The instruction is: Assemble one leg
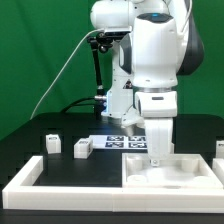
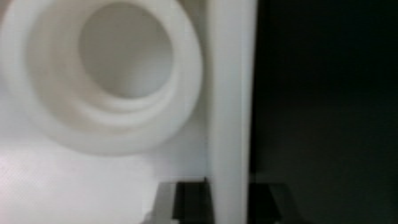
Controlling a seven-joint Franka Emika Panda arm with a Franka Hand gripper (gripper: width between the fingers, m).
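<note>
The white tray-shaped piece lies at the front of the exterior view's right. My gripper reaches straight down onto its far rim. In the wrist view my gripper has one dark finger on each side of the tray's upright white wall, both flush against it. A round stepped socket in the tray's floor lies beside that wall. Two small white legs with tags stand on the black table at the exterior view's left, away from the gripper. Another small white part shows at the right edge.
The marker board lies flat behind the tray, at the arm's base. A long low white L-shaped wall runs along the table's front edge and up its left side. A black stand with a cable rises behind.
</note>
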